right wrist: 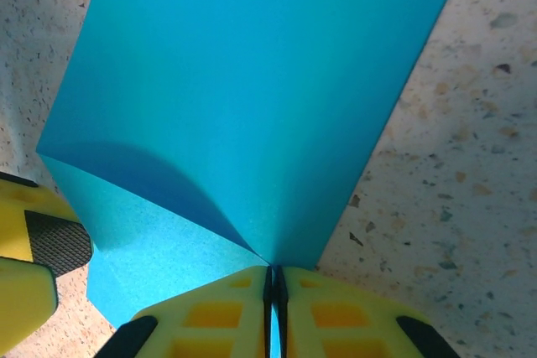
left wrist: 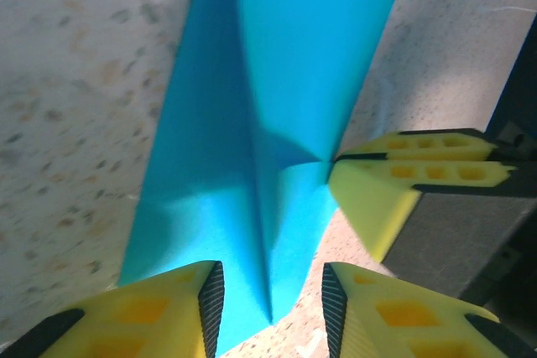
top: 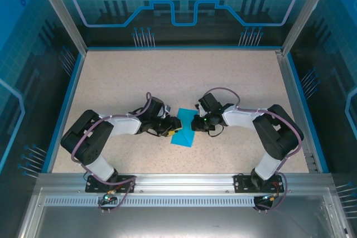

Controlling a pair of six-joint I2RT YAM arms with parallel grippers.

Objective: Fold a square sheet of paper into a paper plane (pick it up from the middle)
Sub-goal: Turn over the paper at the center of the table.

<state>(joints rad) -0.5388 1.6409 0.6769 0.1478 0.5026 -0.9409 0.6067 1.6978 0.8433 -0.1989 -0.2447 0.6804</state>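
Right wrist: clamped shut on edge of square sheet of paper (right wrist: 252, 81) with right gripper (right wrist: 274, 291); part-open astride crease with left gripper (left wrist: 270, 303), holding nothing. Light, floppy; grip at crease.

Noted: left arm (top: 124, 122) and right arm (top: 241, 116) alike, bulky black joint housings joined by smooth white link shells, purplish-grey cables (top: 149, 101) looping loose along each, small green light (top: 205, 119) lit at frame centre on the right wrist, fingers (left wrist: 159, 318) yellow with recessed square pockets, faced by black ribbed pads (left wrist: 211, 295).
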